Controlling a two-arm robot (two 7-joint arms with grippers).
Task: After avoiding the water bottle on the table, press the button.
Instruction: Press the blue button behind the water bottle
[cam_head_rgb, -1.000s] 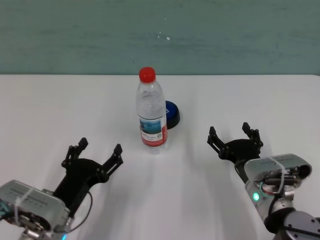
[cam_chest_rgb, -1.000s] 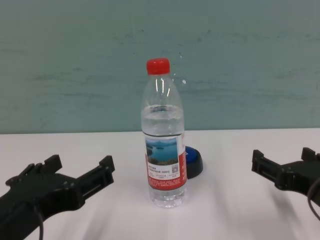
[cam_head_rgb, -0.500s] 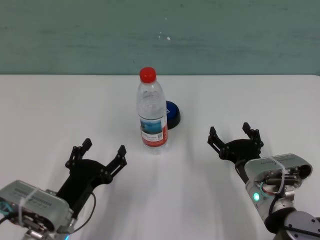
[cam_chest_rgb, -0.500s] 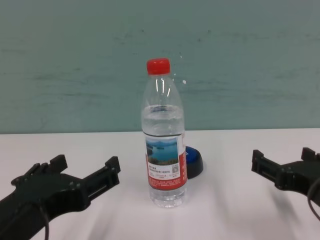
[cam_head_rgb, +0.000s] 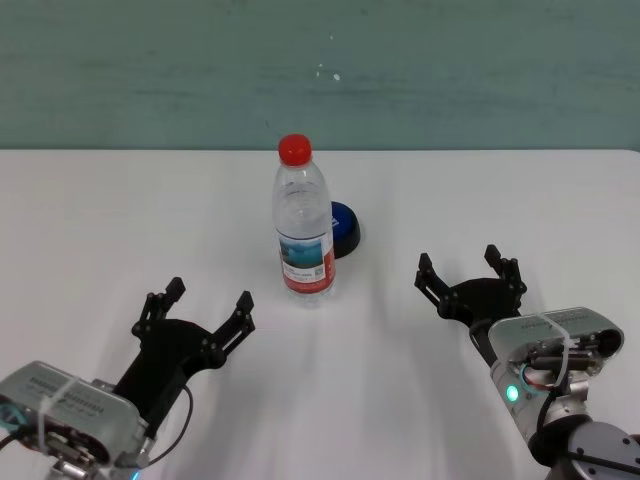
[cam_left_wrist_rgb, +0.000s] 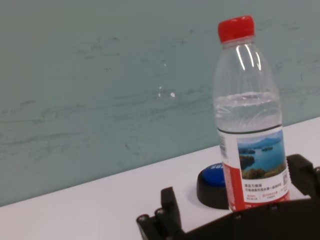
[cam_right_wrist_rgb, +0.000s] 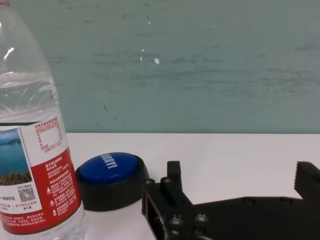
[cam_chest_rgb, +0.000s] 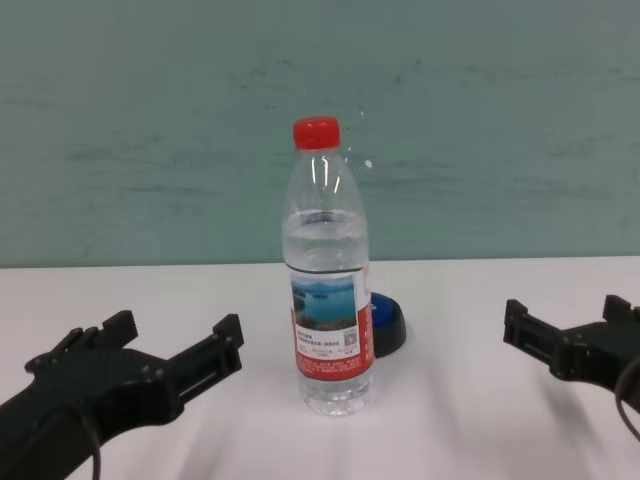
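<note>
standing upright near the middle of the table (cam_head_rgb: 120, 210), the water bottle (cam_head_rgb: 302, 225) shows you its red cap and its lake label with the red band, and the clear body is partly filled. you'll find the button (cam_head_rgb: 344, 229) just behind it on the robot's right side, its blue top on a dark round base, sitting flat on the white surface; from the chest view the bottle covers part of it, and you cannot tell from any view whether the two touch, though the right wrist view puts them very close together. your left gripper (cam_head_rgb: 196, 308) sits low over the near left part of the table, pointing toward the bottle, its black fingers (cam_chest_rgb: 222, 333) spread wide with nothing between them and clear of the bottle. your right gripper (cam_head_rgb: 468, 274) is over the near right part of the table, higher than the bottle's base and well apart from it, its fingers (cam_head_rgb: 425, 272) also spread wide and empty. from the right wrist view you see the button beyond the fingers, unpressed, with the bottle beside it. a plain teal wall (cam_head_rgb: 450, 70) runs along the far edge of the table
</note>
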